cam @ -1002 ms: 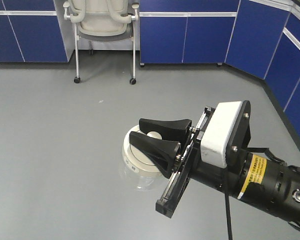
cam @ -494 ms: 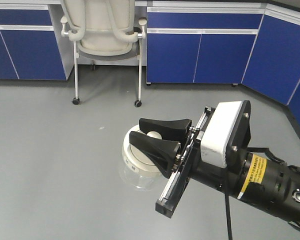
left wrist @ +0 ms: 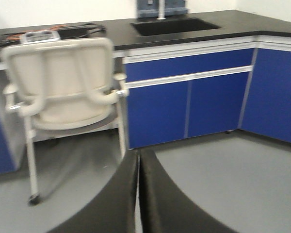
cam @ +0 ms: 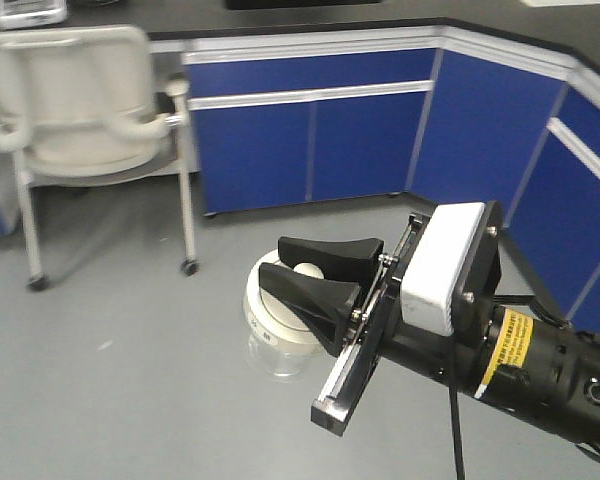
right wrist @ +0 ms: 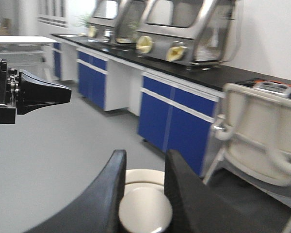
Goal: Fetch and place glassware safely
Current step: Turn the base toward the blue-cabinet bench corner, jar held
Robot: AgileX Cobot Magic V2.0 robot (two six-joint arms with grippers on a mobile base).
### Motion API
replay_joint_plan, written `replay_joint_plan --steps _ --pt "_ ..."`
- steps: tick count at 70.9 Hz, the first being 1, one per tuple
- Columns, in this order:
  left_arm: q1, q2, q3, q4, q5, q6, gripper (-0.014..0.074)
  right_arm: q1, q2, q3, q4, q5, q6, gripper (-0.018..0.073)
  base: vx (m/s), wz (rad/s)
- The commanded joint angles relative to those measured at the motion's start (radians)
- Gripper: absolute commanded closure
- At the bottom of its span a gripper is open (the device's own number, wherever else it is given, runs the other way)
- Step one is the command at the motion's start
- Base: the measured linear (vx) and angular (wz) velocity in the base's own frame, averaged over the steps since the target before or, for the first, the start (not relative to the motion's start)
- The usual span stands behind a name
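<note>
My left claw [left wrist: 138, 155] is pressed together, its two black fingers meeting with nothing between them, and it faces a cream chair [left wrist: 63, 82]. In the front view that chair stands far left beside the blue cabinets [cam: 310, 130]. In the centre the glass jar [cam: 272, 350] hangs upright above the grey floor [cam: 110, 380], carried by its cream-white lid [cam: 263, 315]. My right claw [cam: 272, 258] reaches in from the right, clamped on the lid's knob [right wrist: 144, 211], one finger on either side.

Jar [cam: 276, 342] in right hand [cam: 272, 258], chair [cam: 75, 110] behind to the left, cabinets [cam: 310, 140] along back
</note>
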Motion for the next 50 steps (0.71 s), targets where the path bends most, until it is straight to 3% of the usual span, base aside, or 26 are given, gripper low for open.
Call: replay_joint_plan --steps 1,50 --pt "-0.001 0.006 -0.03 -0.008 -0.068 -0.009 0.0603 -0.003 -0.029 -0.028 0.029 -0.087 -0.003 0.0563 0.43 -0.69" --pt "-0.001 0.006 -0.03 -0.008 -0.068 -0.009 0.0603 -0.003 -0.029 -0.028 0.029 -0.087 -0.003 0.0563 0.32 -0.76"
